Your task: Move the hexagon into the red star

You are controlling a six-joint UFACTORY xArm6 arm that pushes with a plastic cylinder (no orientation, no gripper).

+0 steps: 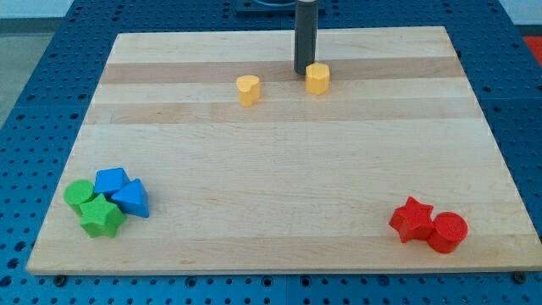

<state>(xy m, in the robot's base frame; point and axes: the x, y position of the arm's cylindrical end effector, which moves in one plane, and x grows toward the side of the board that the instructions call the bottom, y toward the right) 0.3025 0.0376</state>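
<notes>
Starting out: our tip (303, 71) touches yellow hexagon (318, 78) near worktop (279, 169) top edge. Red star (412, 219) sits far off, bottom right, so whole push remains. We carry no pincer.

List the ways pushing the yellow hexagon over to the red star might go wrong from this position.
1. My tip sits just left of and above the yellow hexagon; an off-centre push may let it slip sideways during the long diagonal to the red star.
2. The red cylinder touches the star, so the arriving hexagon may knock both.
3. The star lies near the board's bottom edge; overshoot risks dropping blocks.
</notes>
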